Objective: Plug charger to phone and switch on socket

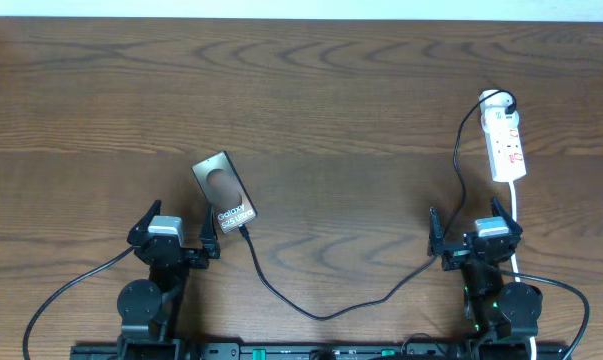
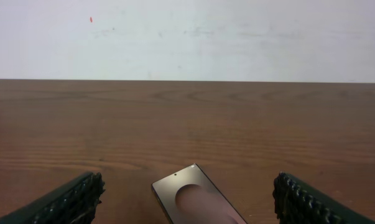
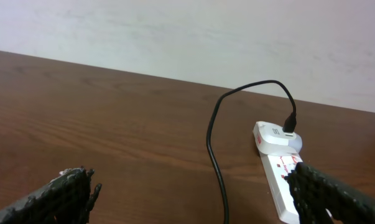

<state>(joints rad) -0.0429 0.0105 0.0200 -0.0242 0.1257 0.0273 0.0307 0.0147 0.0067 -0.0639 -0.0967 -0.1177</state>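
Near the left end effector (image 1: 178, 238), wide and empty, the small dark rectangular phone (image 1: 224, 188) lies on the brown wooden counter (image 1: 331, 80), with the thin black charger cable (image 1: 325, 316) reaching its near edge; whether it is seated is unclear. Equally wide and empty, the right end effector (image 1: 468, 228) should probably press a switch on the white elongated power strip (image 1: 508, 145) squarely from above

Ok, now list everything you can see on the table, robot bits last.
phone: one, dark with white lettering, left of centre
charger cable: one, black, loops from the phone's near end to the adapter
power strip: one, white with red markings, far right
adapter: one, white, on the strip's far end
white cord: one, runs from the strip toward the near edge
table: one, brown wood
left gripper: one, black, open, in front of the phone
right gripper: one, black, open, near right
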